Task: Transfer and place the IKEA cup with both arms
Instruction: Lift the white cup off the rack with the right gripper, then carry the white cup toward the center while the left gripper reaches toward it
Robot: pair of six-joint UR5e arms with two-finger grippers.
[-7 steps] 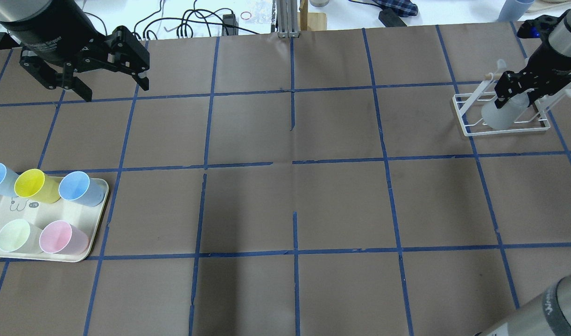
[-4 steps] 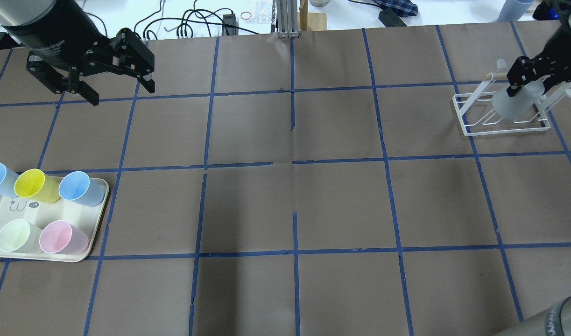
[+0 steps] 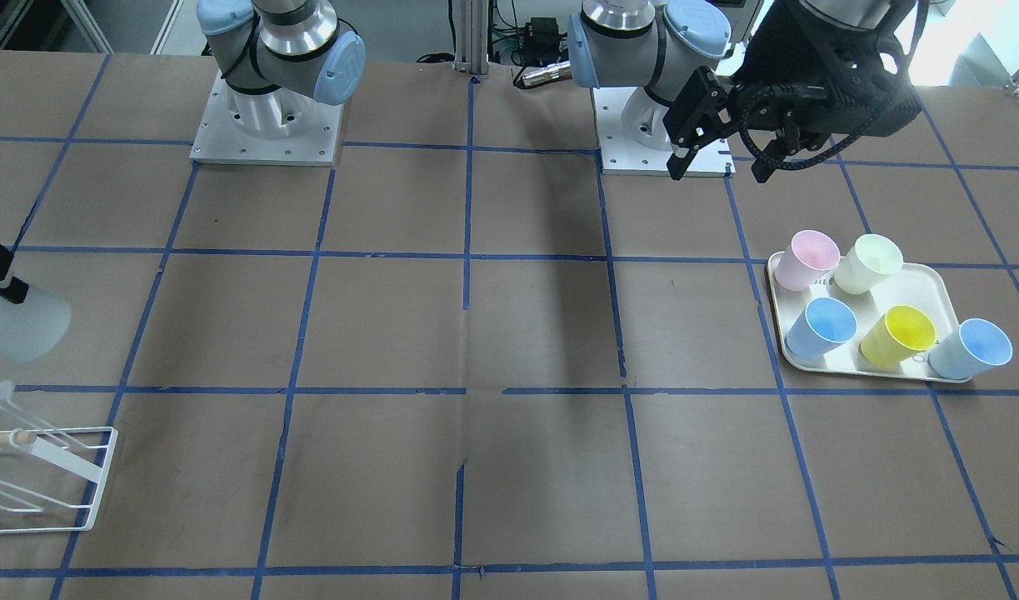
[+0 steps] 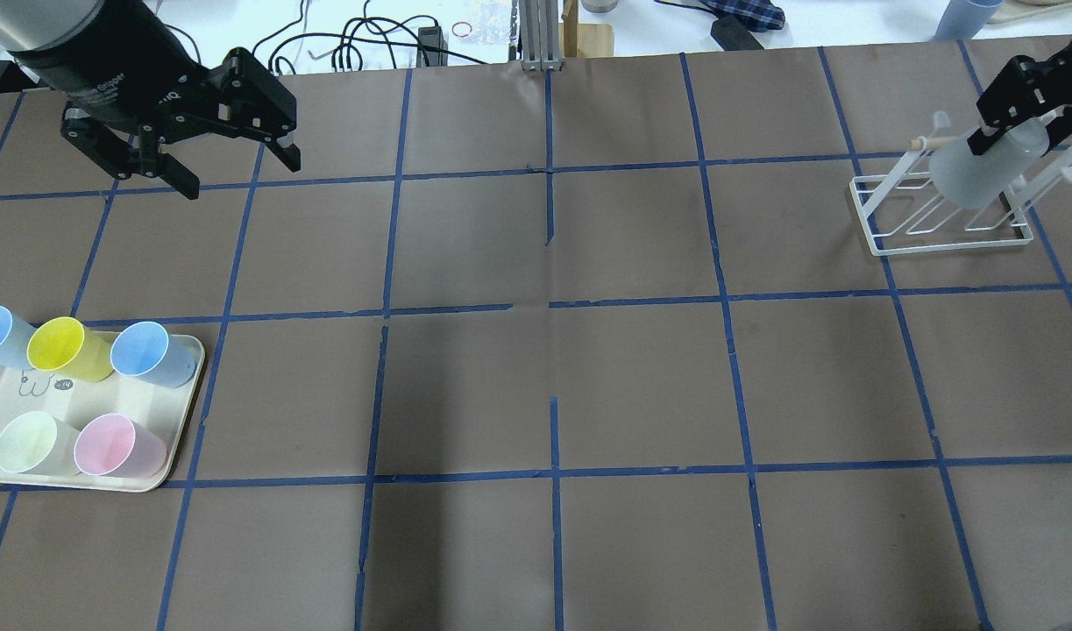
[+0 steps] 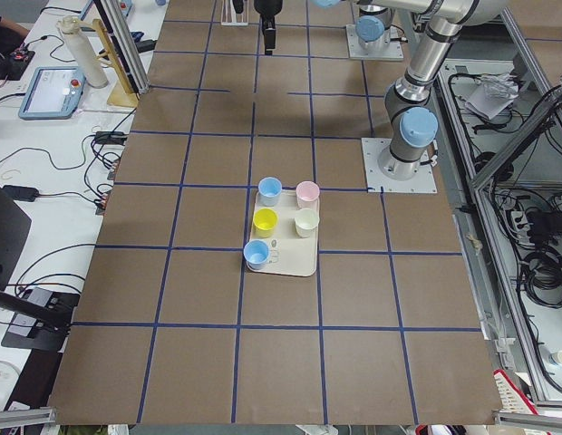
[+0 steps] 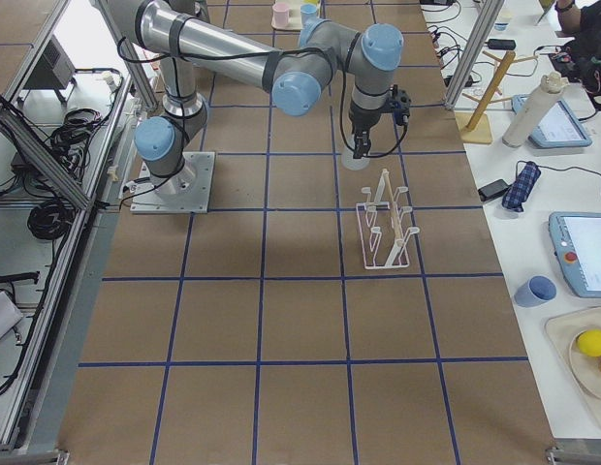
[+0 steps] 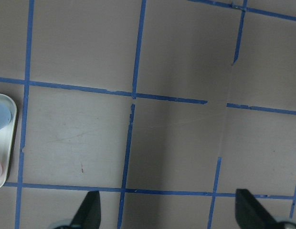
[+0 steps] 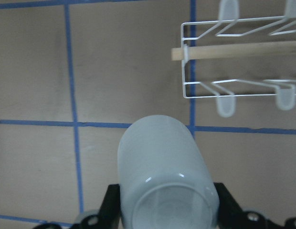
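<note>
The pale grey IKEA cup hangs bottom-up in my right gripper, which is shut on it above the white wire rack at the far right. In the right wrist view the cup sits between the jaws, clear of the rack. It also shows at the left edge of the front view. My left gripper is open and empty over the far left of the table, beyond the tray; its fingertips show over bare brown paper.
A cream tray at the near left holds two light blue cups, a yellow, a pale green and a pink one. Blue tape gridlines cross the brown table. Cables and clutter lie beyond the far edge.
My right gripper has lifted the grey cup up off the rack and away from it. My left gripper has drifted slightly to the right, still open.
</note>
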